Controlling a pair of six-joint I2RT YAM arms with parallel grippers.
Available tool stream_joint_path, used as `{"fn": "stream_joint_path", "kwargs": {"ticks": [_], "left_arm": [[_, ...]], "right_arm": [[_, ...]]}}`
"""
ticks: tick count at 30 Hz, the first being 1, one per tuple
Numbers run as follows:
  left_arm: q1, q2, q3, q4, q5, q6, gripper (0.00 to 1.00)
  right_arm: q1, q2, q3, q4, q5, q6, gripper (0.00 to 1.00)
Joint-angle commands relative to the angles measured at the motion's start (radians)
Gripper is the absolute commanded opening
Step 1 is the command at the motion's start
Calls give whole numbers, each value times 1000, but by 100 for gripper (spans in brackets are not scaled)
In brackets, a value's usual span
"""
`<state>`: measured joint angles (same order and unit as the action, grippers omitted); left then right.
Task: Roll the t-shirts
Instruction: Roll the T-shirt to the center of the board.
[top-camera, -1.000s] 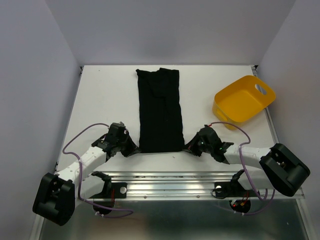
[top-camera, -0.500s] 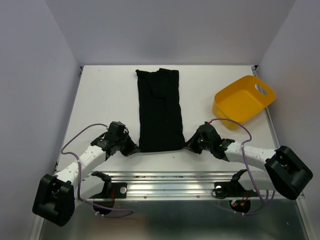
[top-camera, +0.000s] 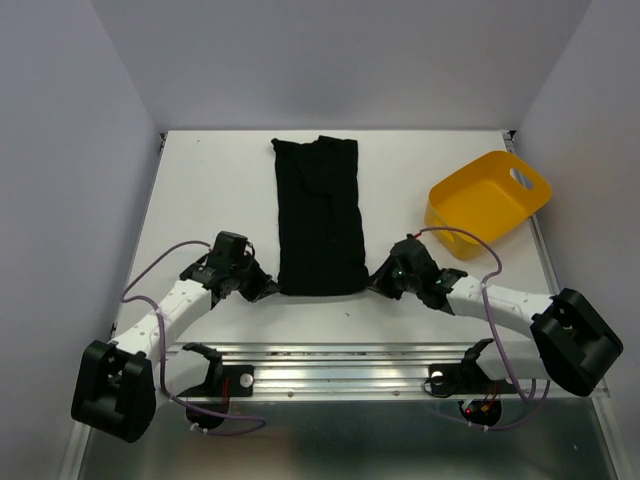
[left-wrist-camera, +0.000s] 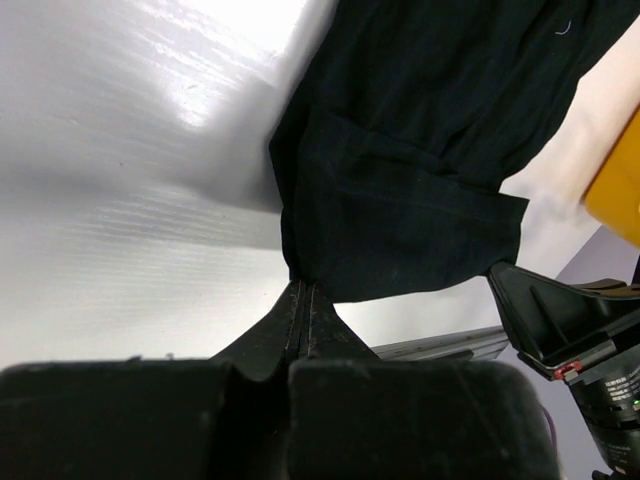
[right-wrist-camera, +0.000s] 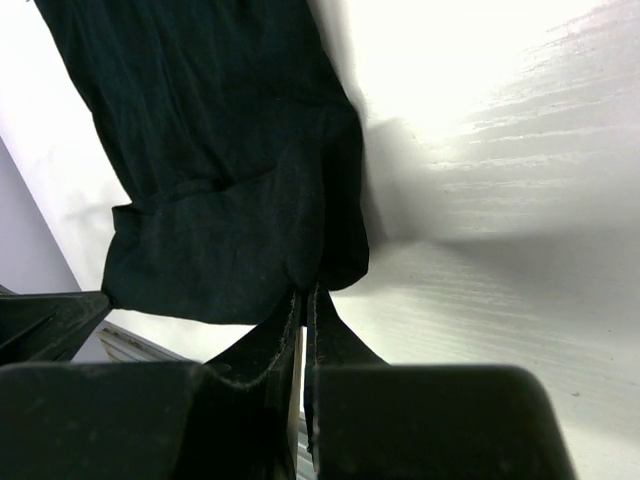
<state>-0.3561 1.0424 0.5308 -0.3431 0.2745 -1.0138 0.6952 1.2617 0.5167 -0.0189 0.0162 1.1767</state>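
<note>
A black t-shirt (top-camera: 319, 215), folded into a long narrow strip, lies on the white table from the back toward the arms. My left gripper (top-camera: 271, 290) is shut on its near left corner; in the left wrist view the jaws (left-wrist-camera: 301, 288) pinch the hem of the t-shirt (left-wrist-camera: 420, 170). My right gripper (top-camera: 372, 285) is shut on its near right corner; in the right wrist view the jaws (right-wrist-camera: 306, 292) pinch the edge of the t-shirt (right-wrist-camera: 220, 170). The near edge is raised a little off the table.
A yellow plastic tub (top-camera: 488, 198) stands tilted at the right of the table, apart from the cloth. A metal rail (top-camera: 340, 365) runs along the near edge, in front of the arm bases. Purple cables loop from both arms.
Both grippers have moved a little away from the bases, carrying the shirt's near corners, so the near edge sits slightly farther back. The tub has not moved.
</note>
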Motion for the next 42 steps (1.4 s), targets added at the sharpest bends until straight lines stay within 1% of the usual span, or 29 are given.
{"fn": "stream_joint_path", "kwargs": {"ticks": [1,7,16,23,31,42], "left_arm": [[22,24,64,-11,12,-5,0],[43,83,106,13,48,-8,0],[88,169,159,44,86,0,0],[124,234,187,65,117,18,0],[147,329,264,73,112,47,0],[161,499,360,116,97,126,0]], "right_arm": [[3,21,60,-23,45,-26,1],[-16,47,106,-33,39,-49,1],[-54,94,178,-56,27,-91,5],[-94,139,238,-69,8,-121,5],[-146,203,299,-67,-7,-164,5],[-177,320,396,-64,-9,-204,6]]}}
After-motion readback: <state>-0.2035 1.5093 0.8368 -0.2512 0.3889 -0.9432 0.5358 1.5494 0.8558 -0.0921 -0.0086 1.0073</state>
